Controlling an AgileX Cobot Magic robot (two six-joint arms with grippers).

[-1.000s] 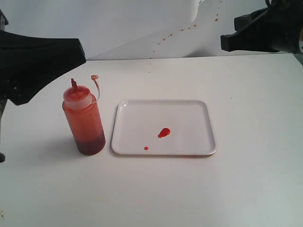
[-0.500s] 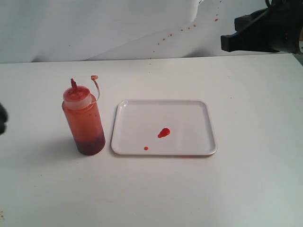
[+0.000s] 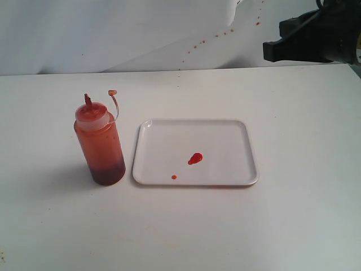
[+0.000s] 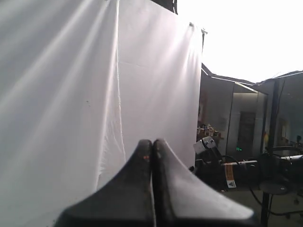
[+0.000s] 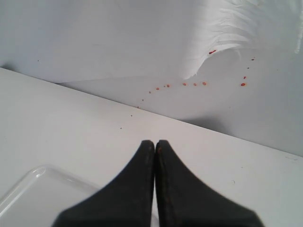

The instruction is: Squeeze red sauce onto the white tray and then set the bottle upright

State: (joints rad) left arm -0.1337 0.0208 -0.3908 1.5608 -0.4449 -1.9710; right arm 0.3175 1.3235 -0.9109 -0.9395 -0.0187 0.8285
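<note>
- Standing upright on the table (image 3: 293, 226), the bottle (image 3: 100, 144) is sitting free just left of the white tray (image 3: 225, 135) in the exterior view. Its nozzle is pointing up and its tethered cap (image 3: 113, 92) is sticking out to the side.
- The red sauce (image 3: 195, 158) is lying on the tray as one small glossy blob near the middle, with a tinier dot (image 3: 174, 177) closer to the near rim.
- Left gripper (image 4: 152, 144) is facing a white backdrop (image 4: 71, 94), jaws pressed together, holding nothing.
- Right gripper (image 5: 155, 143) is hanging over the table, jaws closed tight and empty, with a tray corner showing beside it.
- Right arm (image 3: 313, 36) is sitting at the far right edge, well apart from bottle and tray.
- Reddish specks (image 3: 225, 33) are dotting the backdrop.
</note>
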